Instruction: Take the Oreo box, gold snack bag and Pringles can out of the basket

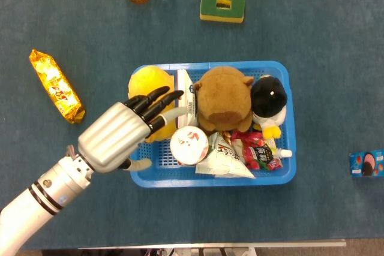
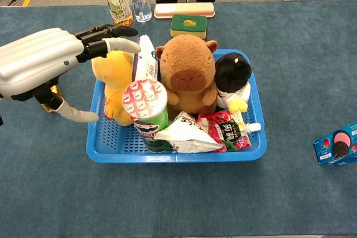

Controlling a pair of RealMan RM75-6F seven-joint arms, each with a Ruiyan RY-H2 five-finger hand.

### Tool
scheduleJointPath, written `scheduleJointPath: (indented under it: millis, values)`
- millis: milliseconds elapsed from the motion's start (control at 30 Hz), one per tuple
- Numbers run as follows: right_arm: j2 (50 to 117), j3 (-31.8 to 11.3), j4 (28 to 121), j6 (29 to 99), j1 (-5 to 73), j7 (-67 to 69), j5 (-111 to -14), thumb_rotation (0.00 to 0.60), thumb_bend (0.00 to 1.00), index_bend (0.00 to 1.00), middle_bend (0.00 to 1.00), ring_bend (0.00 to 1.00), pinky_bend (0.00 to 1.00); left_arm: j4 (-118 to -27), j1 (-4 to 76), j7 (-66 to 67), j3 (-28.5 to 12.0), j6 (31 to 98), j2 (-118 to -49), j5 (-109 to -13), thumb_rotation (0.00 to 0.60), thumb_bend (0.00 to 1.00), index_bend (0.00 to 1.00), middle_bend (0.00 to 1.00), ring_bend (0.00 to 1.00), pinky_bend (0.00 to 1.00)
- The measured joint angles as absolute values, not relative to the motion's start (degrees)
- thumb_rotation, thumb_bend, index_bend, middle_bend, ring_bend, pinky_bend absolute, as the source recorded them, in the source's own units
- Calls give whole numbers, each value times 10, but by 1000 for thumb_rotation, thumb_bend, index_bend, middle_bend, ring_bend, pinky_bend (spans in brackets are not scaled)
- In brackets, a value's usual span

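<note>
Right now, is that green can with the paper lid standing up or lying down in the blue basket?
Standing upright. The Pringles can sits in the basket's front left part, its round lid facing up in the head view.

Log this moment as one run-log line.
left hand: open, above basket left side | Pringles can: in basket | gold snack bag: on table | Oreo box: on table | right hand: unseen

Head cam top-down, chest cam lower, angled fwd; blue basket (image 1: 282, 175) (image 2: 111, 154) in both views.
</note>
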State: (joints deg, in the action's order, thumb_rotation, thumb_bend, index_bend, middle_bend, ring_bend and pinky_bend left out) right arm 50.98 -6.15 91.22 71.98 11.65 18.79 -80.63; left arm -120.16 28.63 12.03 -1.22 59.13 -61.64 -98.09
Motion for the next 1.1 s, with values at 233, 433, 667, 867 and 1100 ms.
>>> scheduleJointPath:
  millis: [233, 433, 667, 867, 1100]
  values:
    - [516, -60, 902, 718, 116, 197, -808, 600, 0, 96, 274, 237, 553, -1214, 299, 138, -10, 585, -620, -999, 600, 64, 128, 23, 33, 280]
    - [517, -59, 896, 722, 114, 205, -810, 600, 0, 96, 274, 237, 554, -1222, 312, 150, -8, 572, -627, -1006, 600, 63, 165, 45, 43, 281]
    - [518, -56, 891, 727, 108, 214, -812, 600, 0, 96, 274, 237, 554, -1212, 334, 161, -18, 546, -640, -978, 600, 64, 182, 51, 43, 281]
    - [518, -54, 887, 731, 103, 219, -813, 600, 0, 96, 274, 237, 554, -1204, 351, 171, -25, 531, -652, -961, 600, 63, 184, 55, 43, 281]
    - [517, -55, 889, 733, 101, 218, -811, 600, 0, 96, 274, 237, 553, -1203, 365, 175, -24, 522, -659, -956, 600, 63, 202, 73, 43, 281]
